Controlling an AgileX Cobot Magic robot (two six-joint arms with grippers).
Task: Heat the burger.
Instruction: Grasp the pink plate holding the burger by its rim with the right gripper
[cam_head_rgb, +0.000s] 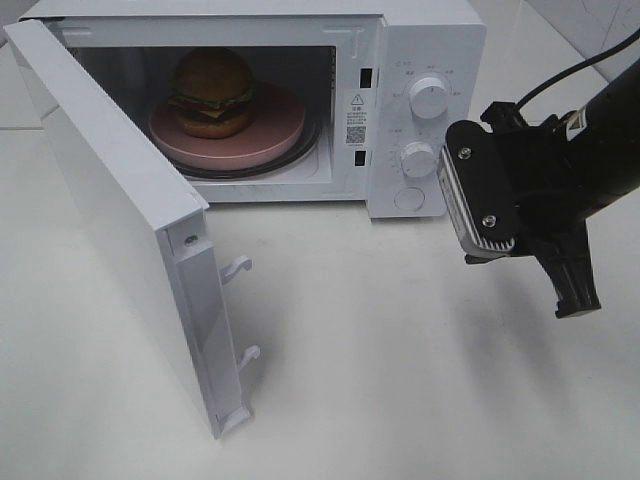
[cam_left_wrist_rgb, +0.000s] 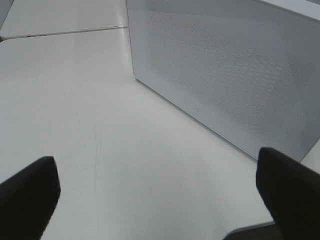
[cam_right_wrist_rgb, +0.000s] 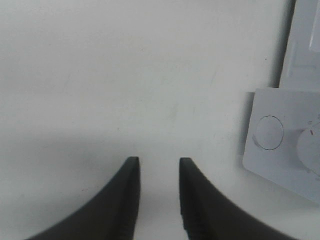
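Your burger (cam_head_rgb: 212, 92) already sits on the pink plate (cam_head_rgb: 275, 140) inside the microwave (cam_head_rgb: 425, 35), upper left of the high view. What I judge is left: shut the open door (cam_head_rgb: 110, 190) and set the dials (cam_head_rgb: 430, 97). Your right fingers (cam_right_wrist_rgb: 131, 190), narrowly parted and empty, hang at far right, well apart from the burger. Your left fingers (cam_left_wrist_rgb: 30, 192) are spread wide, holding nothing.
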